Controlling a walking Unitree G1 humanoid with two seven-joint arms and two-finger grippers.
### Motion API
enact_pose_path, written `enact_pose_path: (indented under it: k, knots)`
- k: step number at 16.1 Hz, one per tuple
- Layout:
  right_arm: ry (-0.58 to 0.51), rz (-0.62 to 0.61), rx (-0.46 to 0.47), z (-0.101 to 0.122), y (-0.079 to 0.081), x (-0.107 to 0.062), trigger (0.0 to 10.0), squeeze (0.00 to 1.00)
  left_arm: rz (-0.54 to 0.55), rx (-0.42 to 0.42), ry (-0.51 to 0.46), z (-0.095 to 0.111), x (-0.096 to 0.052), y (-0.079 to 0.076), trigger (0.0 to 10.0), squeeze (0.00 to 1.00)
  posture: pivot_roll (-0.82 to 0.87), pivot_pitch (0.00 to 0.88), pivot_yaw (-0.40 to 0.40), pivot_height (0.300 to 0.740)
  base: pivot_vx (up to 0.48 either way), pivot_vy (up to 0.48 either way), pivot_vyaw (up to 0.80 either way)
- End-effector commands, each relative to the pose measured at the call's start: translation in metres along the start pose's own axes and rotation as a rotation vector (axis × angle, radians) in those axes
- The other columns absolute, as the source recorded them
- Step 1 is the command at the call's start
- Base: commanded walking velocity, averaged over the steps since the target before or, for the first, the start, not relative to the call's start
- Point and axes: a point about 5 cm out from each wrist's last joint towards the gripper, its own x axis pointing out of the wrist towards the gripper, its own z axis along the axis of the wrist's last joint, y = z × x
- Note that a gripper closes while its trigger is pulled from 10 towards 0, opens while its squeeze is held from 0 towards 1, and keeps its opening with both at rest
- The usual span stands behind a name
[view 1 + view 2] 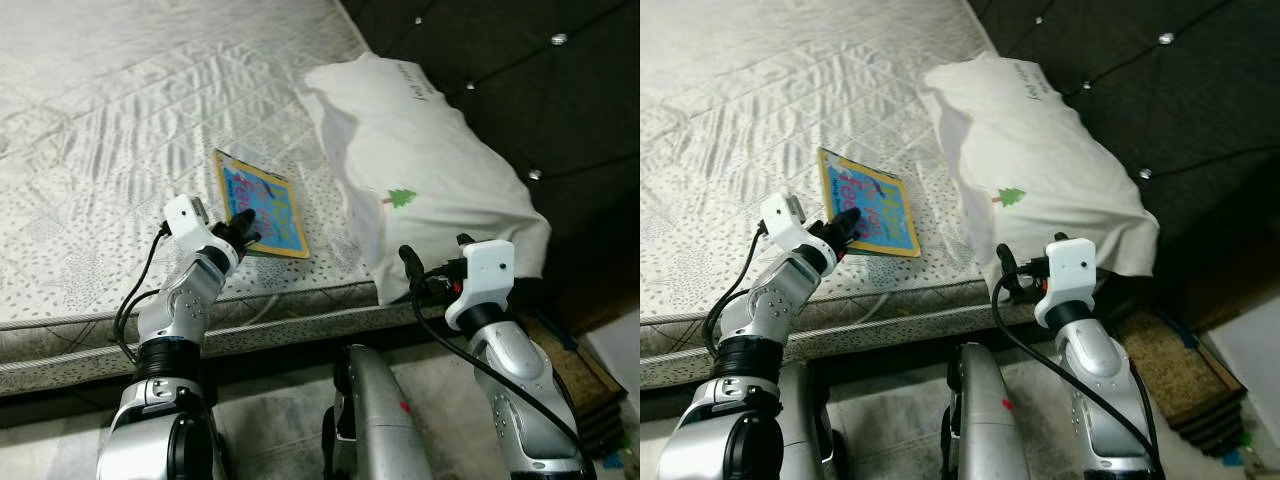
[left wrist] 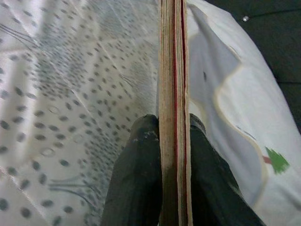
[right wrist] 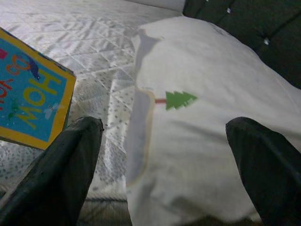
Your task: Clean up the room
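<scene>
A thin blue book (image 1: 262, 207) with a yellow border is held up over the white quilted mattress (image 1: 110, 120) near its front edge. My left gripper (image 1: 243, 233) is shut on the book's near edge; in the left wrist view the book's page edge stands clamped between both black fingers (image 2: 136, 179). A white pillow (image 1: 420, 160) with a small green tree print (image 1: 401, 198) rests to the book's right, against the headboard. My right gripper (image 3: 160, 155) is open, held just in front of the pillow's near end, with nothing between its fingers (image 3: 66, 165).
A dark tufted headboard (image 1: 520, 70) runs along the right. The mattress side and bed base (image 1: 290, 320) face me. Brown mats (image 1: 565, 375) lie on the floor at the lower right. Much bare mattress stretches to the left and back.
</scene>
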Motion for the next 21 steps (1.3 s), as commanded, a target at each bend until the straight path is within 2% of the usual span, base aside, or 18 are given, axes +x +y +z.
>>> enact_pose_path:
  k: [1,10,12,16,18,21]
  knots:
    - [-0.020,0.006,-0.022,0.004,-0.001,0.001,10.0,0.00,-0.043,0.010,-0.028,0.007,0.004,-0.008,10.0,0.00,-0.12,0.111,-0.125,0.558,0.304,0.000,0.00]
    - [-0.035,-0.013,-0.003,0.005,0.000,0.006,10.0,0.00,-0.053,0.018,-0.027,0.009,0.008,-0.010,10.0,0.00,-0.12,0.101,-0.116,0.558,0.272,0.000,0.08]
    - [-0.038,-0.013,0.000,0.006,0.000,0.007,10.0,0.00,-0.056,0.023,0.028,0.000,0.009,-0.011,10.0,0.00,-0.12,0.099,-0.117,0.558,0.000,0.000,0.00]
    - [-0.038,-0.011,0.003,0.006,0.000,0.006,10.0,0.00,-0.149,0.028,0.165,-0.021,0.010,-0.023,10.0,0.00,-0.12,0.099,-0.121,0.558,0.000,0.000,0.00]
    - [-0.046,0.012,0.021,0.011,0.003,0.007,10.0,0.00,-0.196,0.006,0.228,-0.033,0.011,-0.031,10.0,0.00,-0.13,0.101,-0.123,0.548,0.000,0.000,0.00]
    - [-0.067,0.022,-0.026,0.016,0.003,0.006,10.0,0.00,-0.193,-0.041,0.295,-0.045,0.014,-0.031,10.0,0.00,-0.15,0.102,-0.126,0.529,0.000,0.000,0.00]
